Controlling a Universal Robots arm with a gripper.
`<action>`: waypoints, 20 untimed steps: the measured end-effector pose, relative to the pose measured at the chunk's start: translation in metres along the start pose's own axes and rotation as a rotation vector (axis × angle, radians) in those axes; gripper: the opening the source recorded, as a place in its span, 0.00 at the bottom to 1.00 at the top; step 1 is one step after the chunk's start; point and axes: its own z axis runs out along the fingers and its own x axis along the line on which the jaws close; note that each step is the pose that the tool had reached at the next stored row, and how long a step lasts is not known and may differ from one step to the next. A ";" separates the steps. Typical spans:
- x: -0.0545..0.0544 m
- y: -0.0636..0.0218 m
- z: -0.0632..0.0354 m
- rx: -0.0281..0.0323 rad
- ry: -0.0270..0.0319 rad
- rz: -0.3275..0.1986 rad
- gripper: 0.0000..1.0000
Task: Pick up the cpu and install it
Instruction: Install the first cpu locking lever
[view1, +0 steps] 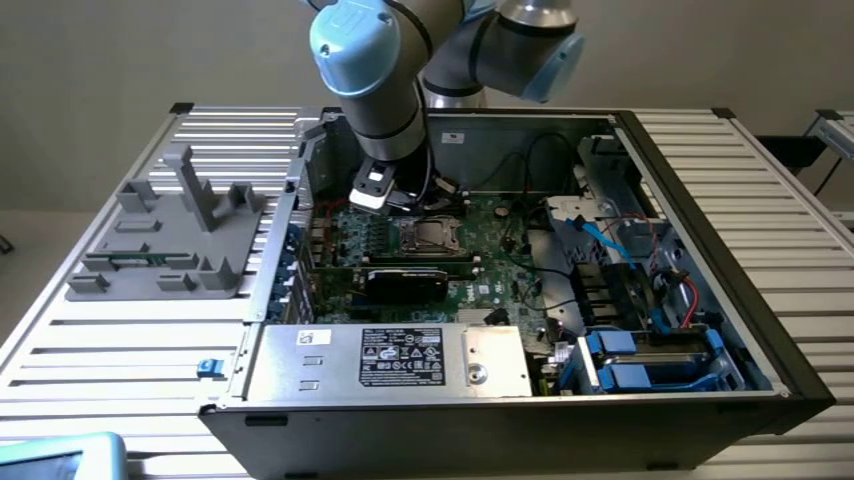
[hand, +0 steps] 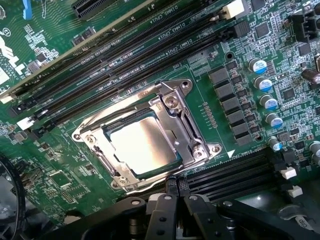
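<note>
**CPU seated in the socket, gripper closed and empty**

From my station I see the gripper (hand: 172, 200) with its fingers drawn fully together, nothing between them. It hangs just above the motherboard (hand: 235, 60), touching no part I can make out. The cpu (hand: 142, 142) lies flat inside the socket frame (hand: 175, 107), its silver top bare and catching the light. In the exterior view the arm (view1: 380, 90) reaches down into the open computer case (view1: 694, 230), right beside the socket.
</note>
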 end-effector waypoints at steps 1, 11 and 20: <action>0.000 -0.0002 0.0001 0.0000 0.0002 0.000 0.12; 0.005 -0.0025 0.0015 -0.0003 0.0017 0.004 0.12; 0.008 -0.0040 0.0025 -0.0006 0.0035 0.009 0.12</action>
